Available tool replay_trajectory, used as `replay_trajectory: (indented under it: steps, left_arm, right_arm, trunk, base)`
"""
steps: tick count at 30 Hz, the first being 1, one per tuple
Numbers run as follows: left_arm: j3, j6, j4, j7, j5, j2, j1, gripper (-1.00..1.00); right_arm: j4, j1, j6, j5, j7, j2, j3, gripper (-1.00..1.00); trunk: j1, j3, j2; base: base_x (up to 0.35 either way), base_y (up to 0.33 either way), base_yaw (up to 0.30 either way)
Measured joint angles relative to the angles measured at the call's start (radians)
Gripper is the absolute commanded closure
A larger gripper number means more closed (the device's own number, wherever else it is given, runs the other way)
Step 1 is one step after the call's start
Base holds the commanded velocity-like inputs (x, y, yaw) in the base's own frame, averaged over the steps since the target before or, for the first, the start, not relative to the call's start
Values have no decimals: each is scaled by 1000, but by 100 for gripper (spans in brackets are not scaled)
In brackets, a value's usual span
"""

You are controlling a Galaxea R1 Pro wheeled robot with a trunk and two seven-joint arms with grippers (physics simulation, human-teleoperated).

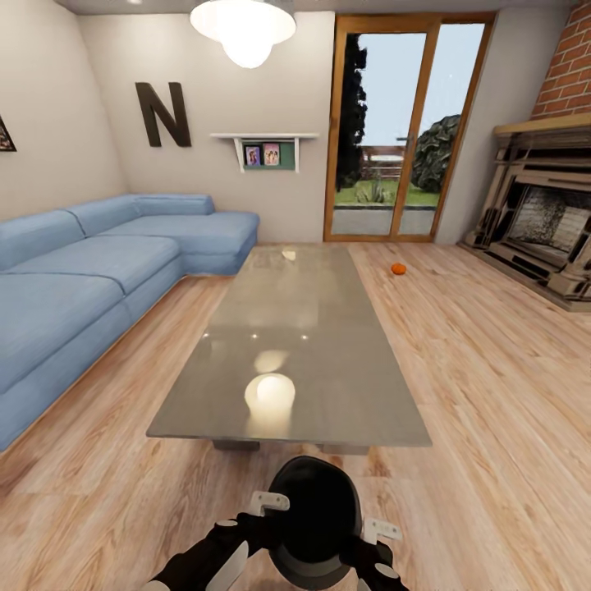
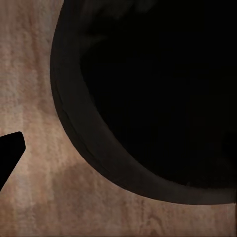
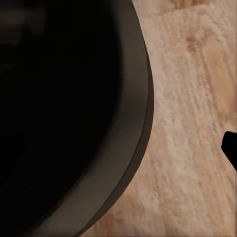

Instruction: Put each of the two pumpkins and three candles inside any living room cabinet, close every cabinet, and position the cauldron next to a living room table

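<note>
The black cauldron [image 1: 316,521] stands between the left tool [image 1: 269,502] and the right tool [image 1: 382,529], each open at its rim, on the wooden floor [image 1: 484,394] just before the grey glossy tabletop [image 1: 328,345]. One pumpkin [image 1: 398,268] lies on the floor near the glass door [image 1: 402,131]. A blue sofa [image 1: 90,279] stands at the left, a brick fireplace [image 1: 546,222] at the right.

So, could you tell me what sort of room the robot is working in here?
Most likely a home living room: a blue sectional sofa, a low grey coffee table, and a brick fireplace beside a glass patio door, all on a wooden floor.
</note>
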Motion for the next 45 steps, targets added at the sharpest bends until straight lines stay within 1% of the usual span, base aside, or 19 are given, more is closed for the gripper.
replay_trajectory:
  steps: [7, 39, 45]
  left_arm:
    - [0, 1, 0, 1, 0, -1, 0, -100]
    - [-3, 1, 4, 2, 0, -3, 0, -100]
    - [-3, 1, 5, 2, 0, -3, 0, -100]
  right_arm:
    - [0, 0, 0, 0, 0, 0, 0, -100]
    - [-1, 0, 0, -2, -3, -2, -3, -100]
    - [-2, -1, 0, -2, -4, -2, -3, -100]
  trunk:
    - [-27, 22, 49]
    - [-150, 122, 273]
    - [-172, 141, 315]
  base:
    - [-157, 0, 0]
    - [-3, 0, 0]
    - [-157, 46, 0]
